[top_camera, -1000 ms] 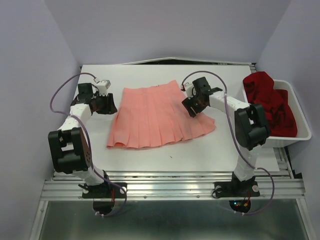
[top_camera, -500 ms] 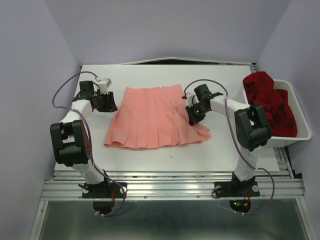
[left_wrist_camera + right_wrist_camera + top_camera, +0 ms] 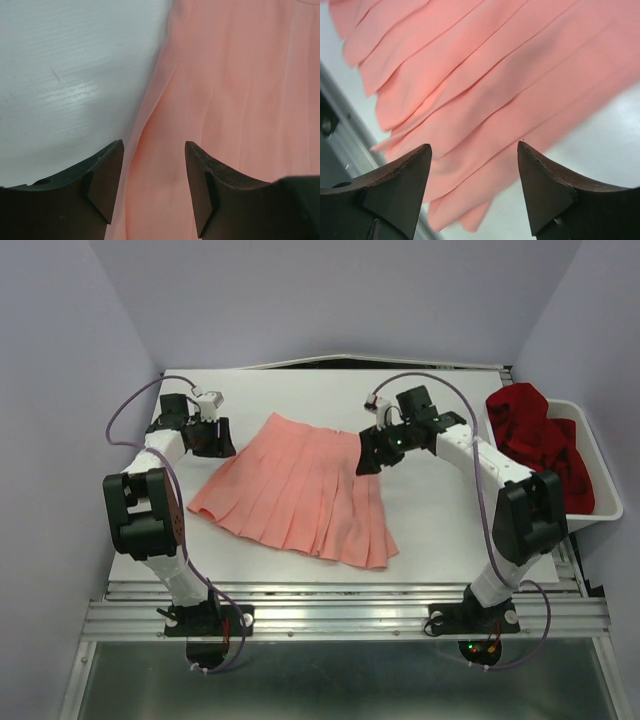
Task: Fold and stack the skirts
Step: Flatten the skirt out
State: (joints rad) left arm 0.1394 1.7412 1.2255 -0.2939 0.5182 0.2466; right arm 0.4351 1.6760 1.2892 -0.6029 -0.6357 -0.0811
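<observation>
At table [image 3: 300, 390] centre, top view, pink skirt [image 3: 300, 495] is seen spread flat, hem twd near edge; red skirt [image 3: 535, 440] is bunched in bin [image 3: 598, 518] at rt edge. Left wrist view: left gripper [image 3: 152, 145] is held wide over pink skirt's edge. Right wrist view: right gripper [image 3: 472, 147] is spread wide above pleats, nothing gripped.

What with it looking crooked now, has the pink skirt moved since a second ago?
Yes. The pink skirt turned, its hem swinging toward the table's near edge.
</observation>
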